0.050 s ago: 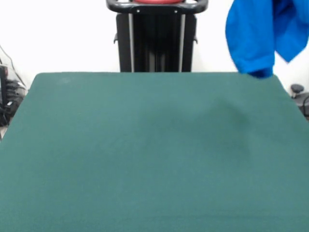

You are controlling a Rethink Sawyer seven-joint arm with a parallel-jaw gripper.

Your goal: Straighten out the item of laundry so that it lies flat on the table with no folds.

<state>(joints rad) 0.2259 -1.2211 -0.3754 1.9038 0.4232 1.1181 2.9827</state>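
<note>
One blue shirt hangs bunched, in loose folds, above green table far right corner, print hidden; claw out of frame, state can't tell.

No arm or gripper visible (pedestal only).

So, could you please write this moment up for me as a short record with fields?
laundry: blue T-shirt, hanging in the air at the picture's upper right, bunched, its lowest fold just over the table's far right corner
what holds it: out of frame above
print: not visible
table: green cloth, nothing lying on its surface
gripper: not in view
robot: black pedestal at the top centre
task state: shirt not yet laid flat
</note>
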